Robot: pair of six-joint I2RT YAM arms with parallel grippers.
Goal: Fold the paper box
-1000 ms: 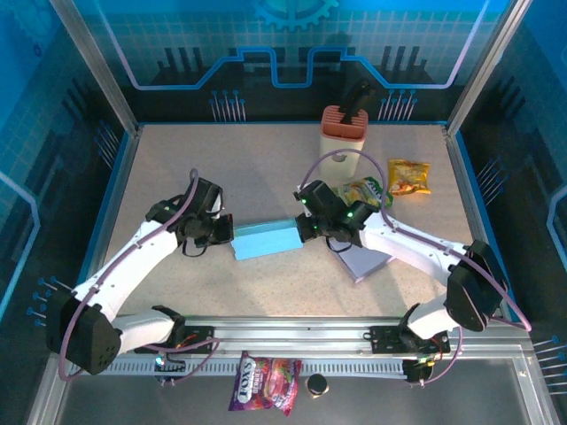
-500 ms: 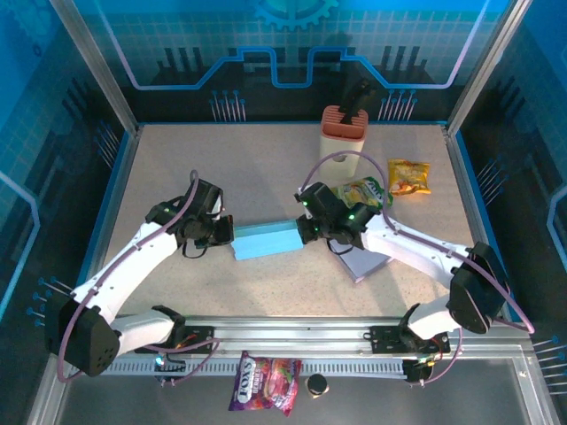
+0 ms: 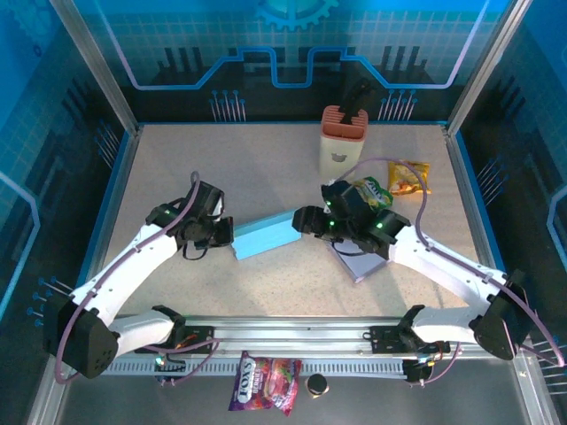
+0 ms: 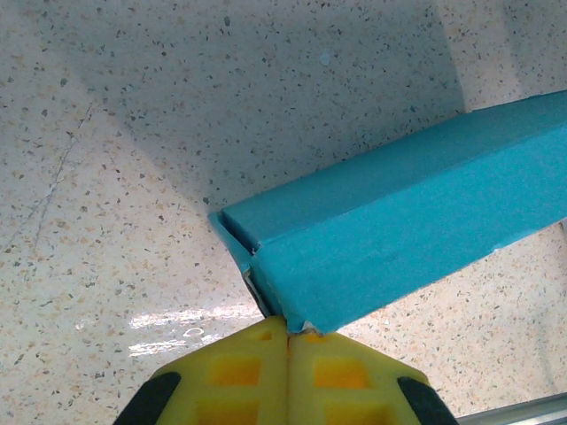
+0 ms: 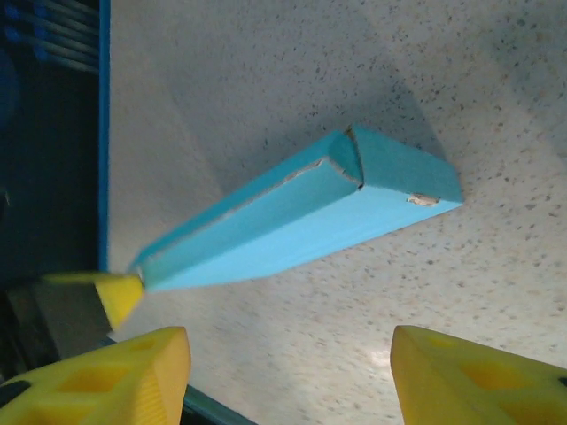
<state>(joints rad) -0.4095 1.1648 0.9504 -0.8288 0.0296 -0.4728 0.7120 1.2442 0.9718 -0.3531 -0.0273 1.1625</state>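
Blue paper box (image 3: 266, 237) pinched at its left end, right end free

The box lies mid-bench (image 3: 257, 168), its long axis running left to right between the two arms. The left gripper (image 3: 221, 233) has its jaws shut on the left end's corner. The right gripper (image 3: 304, 220) faces the opposite end with its jaws standing wide and holding nothing. That end is just ahead of the jaws and not between them, so the right arm is the one placed to work it. At the back, a beige-and-orange holder (image 3: 344, 140) has one dark-handled tool standing in it.
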